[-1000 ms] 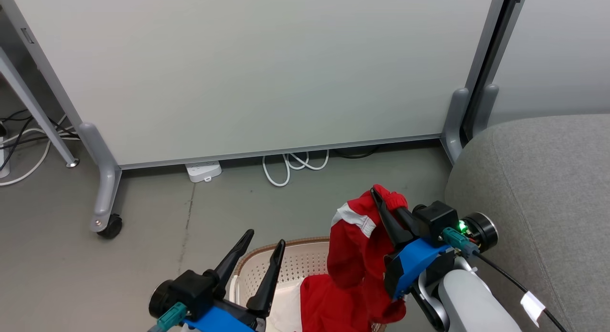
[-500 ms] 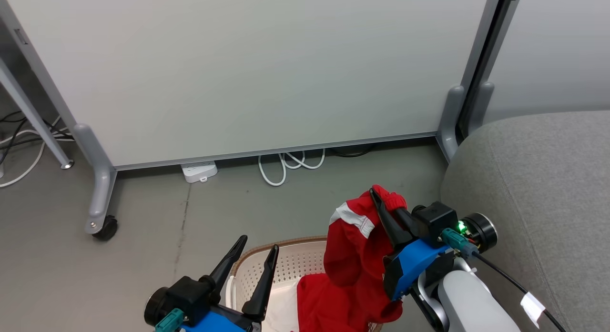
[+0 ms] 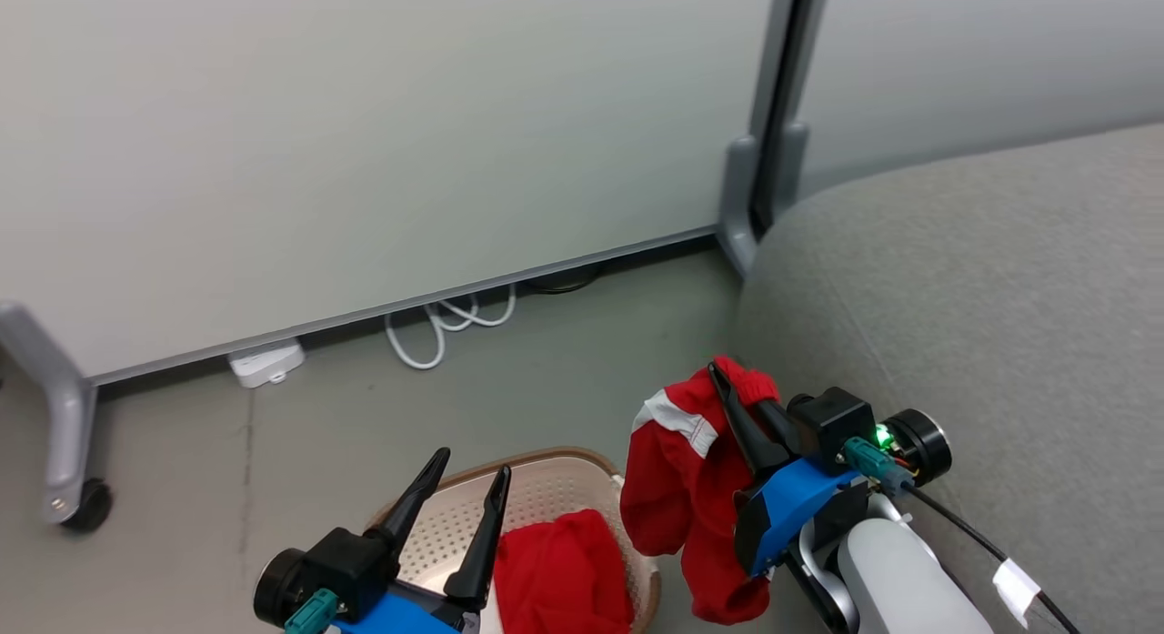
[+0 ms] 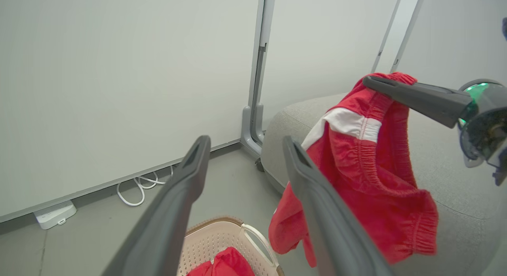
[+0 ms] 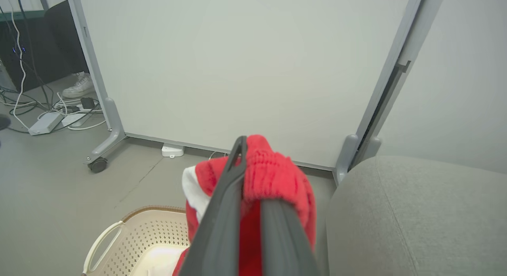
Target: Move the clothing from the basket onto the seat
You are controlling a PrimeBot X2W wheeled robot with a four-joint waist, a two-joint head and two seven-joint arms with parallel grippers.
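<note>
In the lower right of the head view, the right gripper (image 3: pixel 717 372) pinches a red garment (image 3: pixel 677 498), which hangs beside the grey seat (image 3: pixel 982 279). At the lower left, the left gripper (image 3: pixel 473 461) is spread wide and empty over the basket (image 3: pixel 546 457). A second red garment (image 3: pixel 559 570) lies in the basket, seemingly bunched.

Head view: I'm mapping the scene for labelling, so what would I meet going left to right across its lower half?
Grey wheeled partition leg → dark left claw → bright red garment in the cream perforated plastic basket → hanging red white-trimmed garment → light grey fabric seat.
</note>
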